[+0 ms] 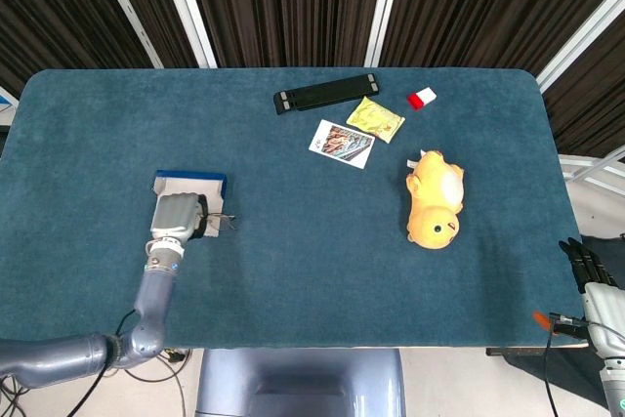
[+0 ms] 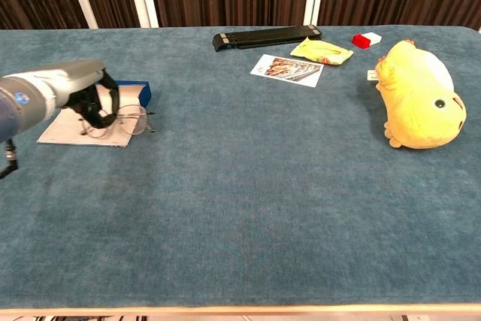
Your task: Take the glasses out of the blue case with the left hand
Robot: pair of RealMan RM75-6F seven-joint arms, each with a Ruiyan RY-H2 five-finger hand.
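My left hand (image 2: pixel 89 95) (image 1: pixel 179 215) holds the thin wire-framed glasses (image 2: pixel 128 120) (image 1: pixel 219 224) lifted above the right edge of the open blue case (image 2: pixel 89 127) (image 1: pixel 187 181), whose pale lining lies flat on the table. One lens reaches past the case's right side over the blue cloth. My right hand (image 1: pixel 592 278) hangs off the table's right edge in the head view, its dark fingers straight and holding nothing.
A yellow plush toy (image 2: pixel 418 103) lies at the right. Toward the back are a black bar (image 2: pixel 266 36), a yellow packet (image 2: pixel 322 51), a picture card (image 2: pixel 287 70) and a small red-and-white block (image 2: pixel 366 39).
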